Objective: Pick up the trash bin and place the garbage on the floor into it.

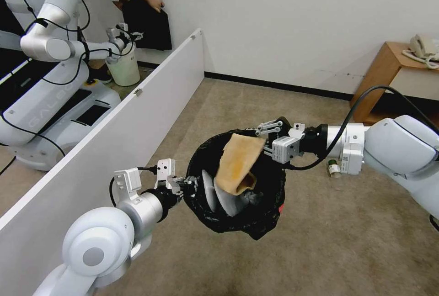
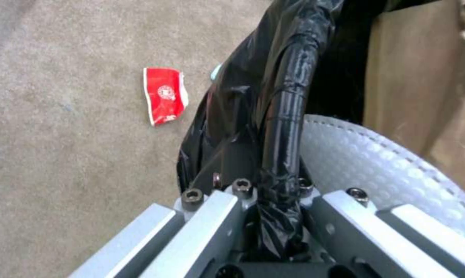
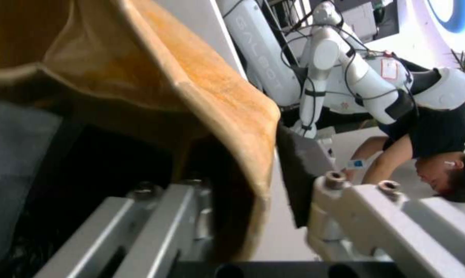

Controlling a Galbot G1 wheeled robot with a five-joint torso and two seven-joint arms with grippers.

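Step in hand: the brown cardboard piece [image 1: 238, 162] is being delivered into the small round trash bin lined with crinkly black plastic [image 1: 270, 186]; it is judged that the drop itself is not yet made.

Left gripper [image 1: 191, 185]: it is clamped on the left rim of the bin, with the bag-wrapped rim [image 2: 286, 116] pinched between its two metal fingers [image 2: 207, 216] in the left wrist view. The bin is held up clear of the beige-brown short-pile carpet [image 1: 347, 241].

Right gripper [image 1: 264, 137]: it is positioned at the far rim of the bin, its jaws opening at one edge of the cardboard. In the right wrist view the cardboard [image 3: 217, 96] is seen between the fingers [image 3: 355, 204].

Cardboard position: it hangs tilted over the bin's mouth, its lower end already inside, resting against or just beside a white textured slipper [image 1: 228, 200] that stands in the bin.

Litter left on the floor: a flat red paper carton [image 2: 164, 95] lies on the carpet just beside the bin in the left wrist view; a small clear green-labelled bottle [image 1: 334, 168] lies just on the near side of the right forearm.

Next move calls for: the right jaws to be parted further while the cardboard is over the opening, and the bin to be kept level so that nothing tips out.

Risk: the cardboard is broad against the bin's mouth and could lodge on the rim.
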